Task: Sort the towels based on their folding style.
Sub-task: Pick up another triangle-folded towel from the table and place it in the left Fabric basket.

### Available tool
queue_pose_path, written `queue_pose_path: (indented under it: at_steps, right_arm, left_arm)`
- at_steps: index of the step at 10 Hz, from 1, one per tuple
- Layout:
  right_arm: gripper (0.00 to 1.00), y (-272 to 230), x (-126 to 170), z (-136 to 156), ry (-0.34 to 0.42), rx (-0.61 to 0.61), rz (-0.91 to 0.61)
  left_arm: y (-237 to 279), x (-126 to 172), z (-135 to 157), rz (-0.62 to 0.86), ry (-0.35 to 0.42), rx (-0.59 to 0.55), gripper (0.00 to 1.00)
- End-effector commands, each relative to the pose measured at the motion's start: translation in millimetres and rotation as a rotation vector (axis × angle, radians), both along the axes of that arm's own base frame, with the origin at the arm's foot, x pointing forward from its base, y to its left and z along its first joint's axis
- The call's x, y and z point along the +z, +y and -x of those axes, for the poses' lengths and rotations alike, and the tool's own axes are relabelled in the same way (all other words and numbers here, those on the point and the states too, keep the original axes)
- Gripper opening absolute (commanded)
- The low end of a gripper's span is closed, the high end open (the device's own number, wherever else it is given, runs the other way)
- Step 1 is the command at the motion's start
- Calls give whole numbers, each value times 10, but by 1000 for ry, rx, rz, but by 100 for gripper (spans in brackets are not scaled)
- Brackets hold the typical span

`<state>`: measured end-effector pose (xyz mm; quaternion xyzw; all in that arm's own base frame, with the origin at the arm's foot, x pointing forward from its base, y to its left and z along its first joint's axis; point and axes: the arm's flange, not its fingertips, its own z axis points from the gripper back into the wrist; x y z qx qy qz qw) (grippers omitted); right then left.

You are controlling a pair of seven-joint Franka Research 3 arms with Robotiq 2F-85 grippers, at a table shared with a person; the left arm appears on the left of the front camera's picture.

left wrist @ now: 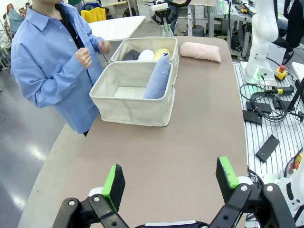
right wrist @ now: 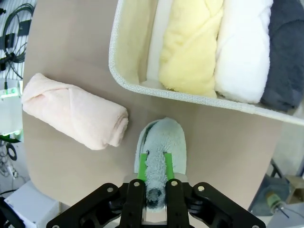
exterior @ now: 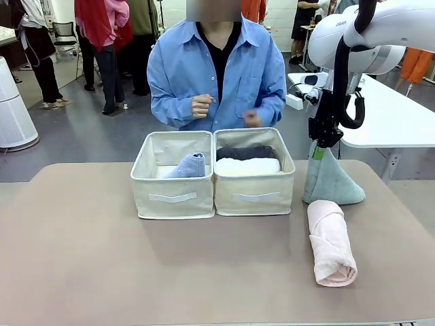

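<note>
Right, nearest you the left fingers (left wrist: 170, 176) hang spread as wide as they go over bare counter (left wrist: 190, 118), with nothing between them.

Next out, on the counter's right side, the pink roll (exterior: 332, 243) lies on its side, not yet in a box. Just beyond it the green cone (exterior: 333, 182) stands upright on its wide base, close beside the right box (exterior: 253, 193). The right fingers (right wrist: 155, 170) come straight down on the cone and are pinched shut on its tip, one pad on either side of the point.

Expect the cone to be light, soft and squashy. It is terry, so the pads should bite well, but the tip is only a thin fold. The body may sag or start to open if you swing it about. The tip looks like the sensible hold, provided you lift gently. For the pink roll, I'd take it across the middle, squeezing the layers together rather than catching a loose end.

Beyond that, the left box (exterior: 173, 193) holds the blue cone (exterior: 188, 166), leaning toward the shared wall, with open floor beside it. That looks like the green cone's place. The right box holds three rolls lying side by side: the yellow roll (right wrist: 190, 42), the white roll (right wrist: 242, 47) and the dark grey roll (right wrist: 285, 47). A narrow strip is free next to the yellow one.

Farthest off, the person (exterior: 217, 75) stands behind the boxes, hands at chest height, clear of them.
</note>
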<state>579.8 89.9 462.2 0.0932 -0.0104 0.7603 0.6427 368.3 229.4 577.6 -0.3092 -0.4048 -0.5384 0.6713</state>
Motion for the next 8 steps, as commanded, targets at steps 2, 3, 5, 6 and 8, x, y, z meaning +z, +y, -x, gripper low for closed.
queue_pose_path:
  at_steps: [2,3,5,6,8]
  right_arm:
    - [0,27,391,222,-42,-269,116]
    - [0,76,859,579,-34,-394,160]
    - [0,-355,1838,1650,-109,-538,336]
    - [0,-653,2075,2091,-140,-593,259]
    - [0,-1081,2119,2731,-163,-663,221]
  left_arm:
    - [-18,8,22,23,-13,3,100]
    - [-18,8,22,23,-13,3,100]
    - [-18,8,22,23,-13,3,100]
    - [-18,8,22,23,-13,3,100]
    - [-18,8,22,23,-13,3,100]
